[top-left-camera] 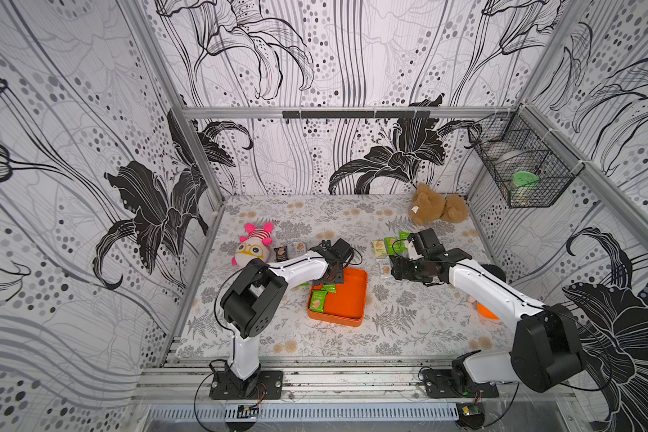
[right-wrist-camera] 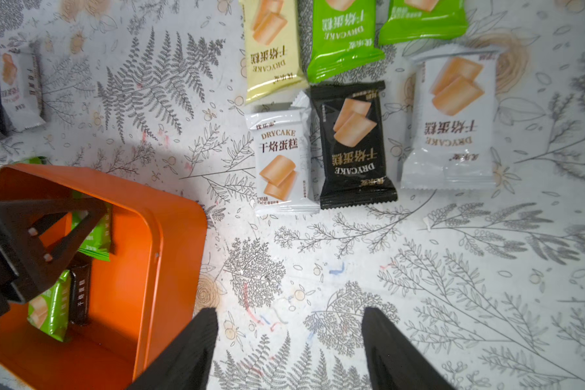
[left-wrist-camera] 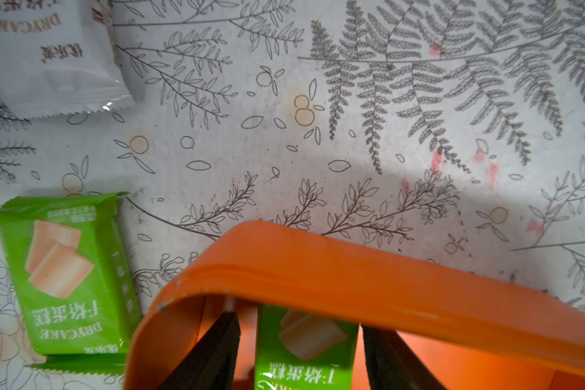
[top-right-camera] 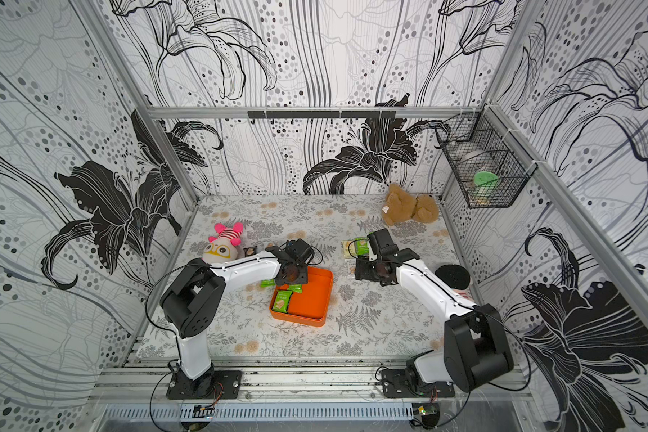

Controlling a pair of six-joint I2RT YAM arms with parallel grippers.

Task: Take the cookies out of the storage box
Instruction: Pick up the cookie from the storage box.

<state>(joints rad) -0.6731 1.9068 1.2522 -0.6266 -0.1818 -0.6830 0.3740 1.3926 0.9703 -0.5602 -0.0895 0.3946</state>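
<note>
The orange storage box [top-left-camera: 347, 299] [top-right-camera: 311, 295] lies mid-table. My left gripper [top-left-camera: 332, 278] [left-wrist-camera: 298, 320] reaches into its far left corner, open, with a green cookie packet [left-wrist-camera: 304, 344] between its fingers and a gap on each side. The right wrist view shows another green packet [right-wrist-camera: 49, 310] and a black packet [right-wrist-camera: 80, 290] inside the box [right-wrist-camera: 125, 270]. My right gripper [top-left-camera: 397, 267] [right-wrist-camera: 289, 310] hovers open over bare table to the right of the box, holding nothing. Just beyond it lie several cookies: white [right-wrist-camera: 281, 162], black [right-wrist-camera: 352, 141], yellow [right-wrist-camera: 271, 50], green [right-wrist-camera: 343, 37].
A green packet [left-wrist-camera: 68, 277] and a white one [left-wrist-camera: 48, 57] lie on the table left of the box. A pink-striped plush toy [top-left-camera: 253, 247] sits far left, a brown teddy bear [top-left-camera: 438, 205] at the back right. A wire basket [top-left-camera: 524, 168] hangs on the right wall.
</note>
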